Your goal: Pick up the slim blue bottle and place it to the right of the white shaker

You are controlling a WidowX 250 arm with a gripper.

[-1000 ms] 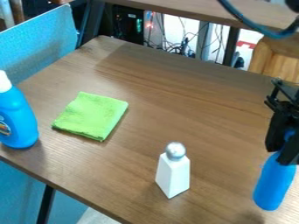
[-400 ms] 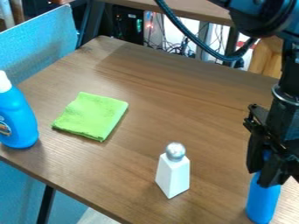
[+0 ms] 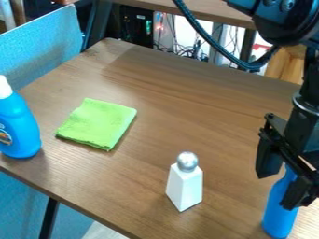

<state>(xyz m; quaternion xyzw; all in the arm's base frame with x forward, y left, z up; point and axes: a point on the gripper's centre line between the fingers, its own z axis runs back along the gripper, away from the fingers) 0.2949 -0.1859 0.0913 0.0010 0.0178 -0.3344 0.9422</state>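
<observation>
Pincer [image 3: 278, 190] lower R of frame, fingers apart, slim blue btl [image 3: 280, 205] btwn them, upright on surface [image 3: 146, 182]. White shaker [image 3: 184, 186] lower ctr; green cloth [image 3: 98, 122] mid-L; white-capped btl [image 3: 18, 128] at L edge.

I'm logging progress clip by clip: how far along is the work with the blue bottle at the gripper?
Looks done: the blue bottle is upright and seems set down on the table. In hand: the gripper is at the bottle's upper part with its fingers spread, so it looks like a release. Left, probably: only drawing the gripper clear, as its fingers flank the bottle.
</observation>
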